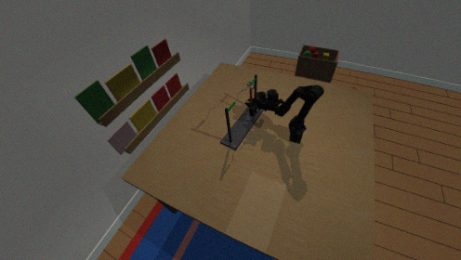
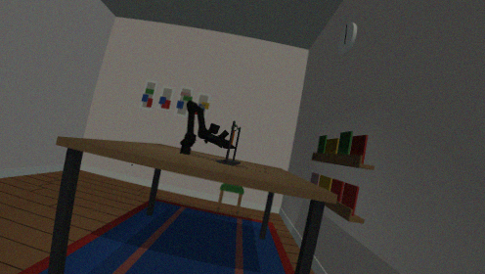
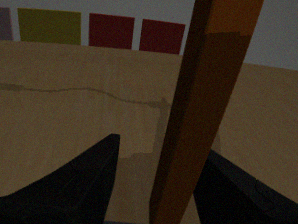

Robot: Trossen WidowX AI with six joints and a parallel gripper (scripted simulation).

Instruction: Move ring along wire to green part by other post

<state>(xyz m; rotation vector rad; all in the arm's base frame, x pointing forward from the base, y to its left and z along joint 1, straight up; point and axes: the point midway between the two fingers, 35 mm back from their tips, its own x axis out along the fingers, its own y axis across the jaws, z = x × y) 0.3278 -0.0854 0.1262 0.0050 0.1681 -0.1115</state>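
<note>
The ring hangs around the green part of the wire at the far post. Its orange handle points down. The thin grey wire runs to the other green part, at the near post. My gripper is partly open at the handle's lower part. In the wrist view the handle stands between the fingers, closer to the right finger and overlapping it; whether they touch is unclear. The ring is outside the wrist view.
Both posts stand on a dark base plate on the wooden table. The arm reaches in from the side opposite the shelves. A box of coloured things stands beyond the table.
</note>
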